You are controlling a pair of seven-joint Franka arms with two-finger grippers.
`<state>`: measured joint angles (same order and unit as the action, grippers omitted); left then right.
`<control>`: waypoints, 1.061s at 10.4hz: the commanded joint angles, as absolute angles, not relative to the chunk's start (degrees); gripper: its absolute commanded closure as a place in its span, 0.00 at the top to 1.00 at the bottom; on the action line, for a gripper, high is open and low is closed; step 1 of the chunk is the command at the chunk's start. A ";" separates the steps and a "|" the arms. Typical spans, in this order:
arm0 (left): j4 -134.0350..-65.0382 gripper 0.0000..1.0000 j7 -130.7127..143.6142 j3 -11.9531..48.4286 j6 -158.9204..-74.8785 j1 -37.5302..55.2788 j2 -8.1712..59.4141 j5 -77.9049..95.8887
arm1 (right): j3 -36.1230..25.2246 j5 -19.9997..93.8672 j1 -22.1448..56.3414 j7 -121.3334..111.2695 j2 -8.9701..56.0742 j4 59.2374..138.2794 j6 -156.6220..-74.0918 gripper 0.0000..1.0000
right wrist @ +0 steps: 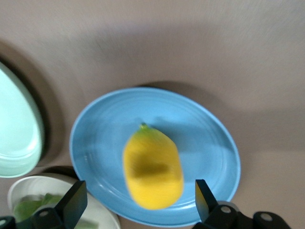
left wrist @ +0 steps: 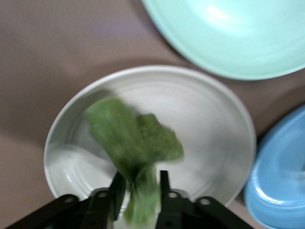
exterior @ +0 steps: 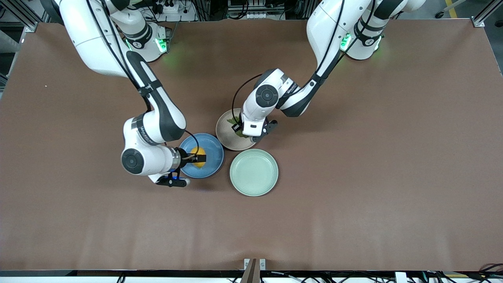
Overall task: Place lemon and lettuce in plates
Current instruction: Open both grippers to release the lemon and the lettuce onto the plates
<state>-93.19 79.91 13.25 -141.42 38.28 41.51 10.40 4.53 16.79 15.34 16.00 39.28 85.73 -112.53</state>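
Observation:
The yellow lemon [exterior: 199,156] [right wrist: 152,167] is over the middle of the blue plate [exterior: 214,165] [right wrist: 205,138]. My right gripper [exterior: 199,157] [right wrist: 139,186] hangs low over that plate, open wide, its fingers well clear of the lemon on both sides. The green lettuce [left wrist: 133,138] [exterior: 238,132] spreads over the beige-pink plate [exterior: 226,133] [left wrist: 205,124]. My left gripper [left wrist: 140,177] is just above this plate, open a little, and the leaf's stem still passes between its fingers. The left hand hides most of the leaf in the front view.
A pale mint green plate [exterior: 254,172] [left wrist: 238,33] [right wrist: 14,129] with nothing in it lies beside both plates, nearer to the front camera. The three plates almost touch in the middle of the brown table [exterior: 373,177].

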 commanded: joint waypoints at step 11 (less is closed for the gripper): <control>-88.34 1.00 51.71 13.09 -119.47 21.82 19.52 -8.18 | 4.39 2.81 -2.09 0.11 17.68 72.86 -88.42 1.00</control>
<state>-88.86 56.33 12.43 -122.33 23.88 21.04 -8.06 3.59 3.29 -0.33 2.30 19.89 71.16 -88.44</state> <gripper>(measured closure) 0.000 0.000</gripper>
